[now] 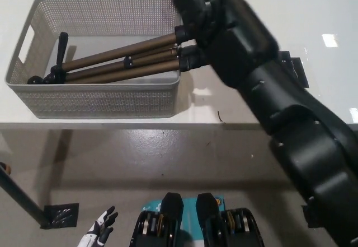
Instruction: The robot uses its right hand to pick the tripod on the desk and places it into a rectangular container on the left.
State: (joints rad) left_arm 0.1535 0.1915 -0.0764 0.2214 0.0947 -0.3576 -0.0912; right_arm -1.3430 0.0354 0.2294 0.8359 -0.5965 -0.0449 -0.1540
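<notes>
The right hand (pixel 193 9) is open and clear of the tripod (pixel 120 62), whose leg ends overhang the basket (pixel 100 98) rim. A knock could tip it out. The left hand (pixel 100 227) hangs open, well below the basket.

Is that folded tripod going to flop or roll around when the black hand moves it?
Probably stiff: the tripod has straight legs bundled together. It seems unlikely to roll, since it rests aslant across the basket rim. The head end looks bulkier, so it may tip that way.

Right hand (pixel 197 12) extended, left hand (pixel 100 227) low.
</notes>
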